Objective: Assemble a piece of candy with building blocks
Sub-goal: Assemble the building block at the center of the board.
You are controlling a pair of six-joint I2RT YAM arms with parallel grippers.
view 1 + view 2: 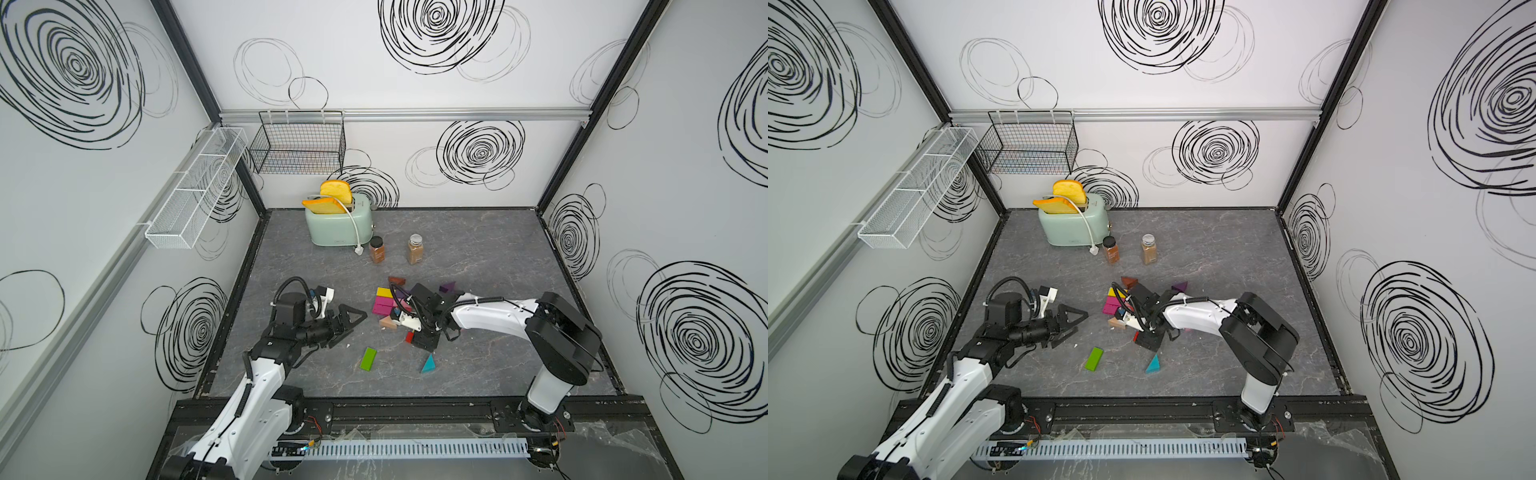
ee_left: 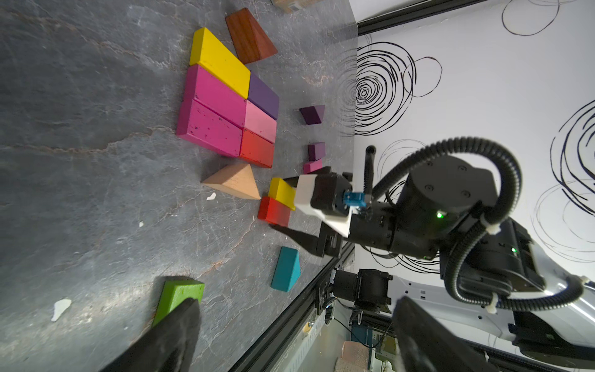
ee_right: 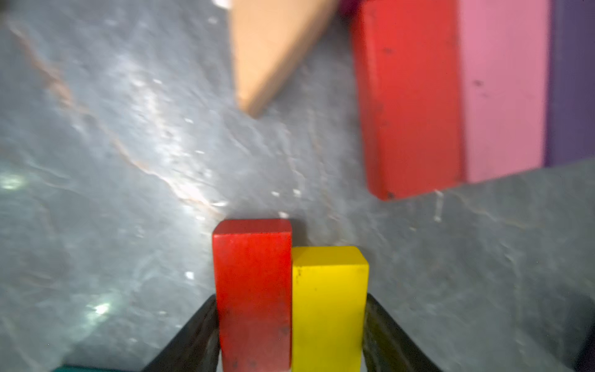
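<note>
I am clamping my right gripper (image 3: 291,298) on the small red block (image 3: 252,283) and yellow block (image 3: 328,290), lying just near of the coloured slab (image 2: 225,106). I am aiming for a square squeeze so neither twists out. My left gripper (image 1: 353,328) is hanging wide apart.

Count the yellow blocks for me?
2. The large yellow block lies flat against a magenta block; the small yellow block stands beside a red block between the right hand's fingers. More may hide under its arm.

Bright even light, soft glare, right-wrist blur.
</note>
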